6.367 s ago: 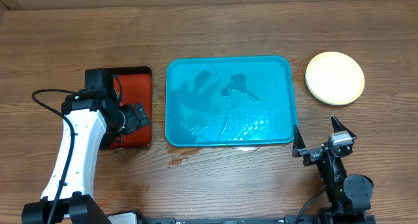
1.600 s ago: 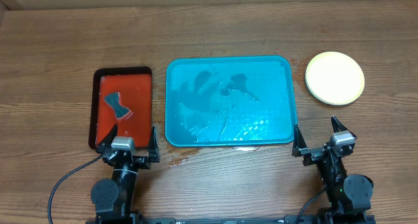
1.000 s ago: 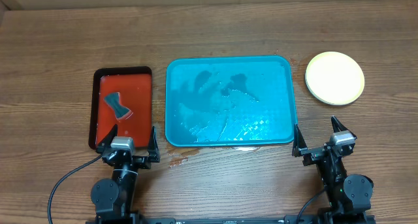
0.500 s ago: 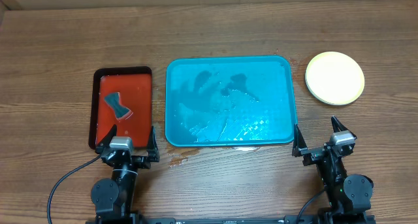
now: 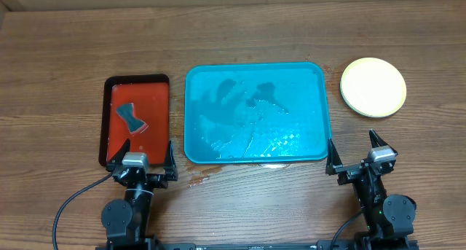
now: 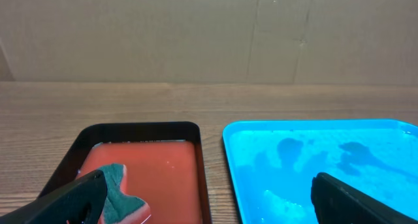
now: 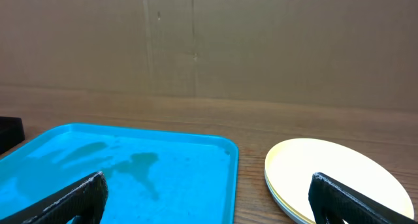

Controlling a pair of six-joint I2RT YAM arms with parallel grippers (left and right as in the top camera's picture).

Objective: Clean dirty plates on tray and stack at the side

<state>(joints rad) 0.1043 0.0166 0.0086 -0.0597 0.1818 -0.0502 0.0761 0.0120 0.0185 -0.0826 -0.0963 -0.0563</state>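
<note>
— Where are the plates (image 5: 373, 87)?

— Stacked on the surface (image 5: 73, 46), just off the tray's (image 5: 255, 111) far right corner and not touching it. The top one is pale yellow, and from the right wrist I can see more rims under it.

— And the right pincer (image 5: 354, 151)?

— At the near edge, by the tray's near right corner. The stack lies well beyond it and a little to its right. Its fingers are spread wide with nothing between them.

— The left one?

— The left pincer (image 5: 145, 152) is just as wide apart and grips nothing. It sits at the near end of the red tray (image 5: 103, 119), where a dark sponge (image 5: 131, 117) lies. The plates are far across from it, on the other side of the blue tray.

— The blue tray itself?

— It sits flat in the middle between the two pincers, its floor streaked with wet patches.
</note>
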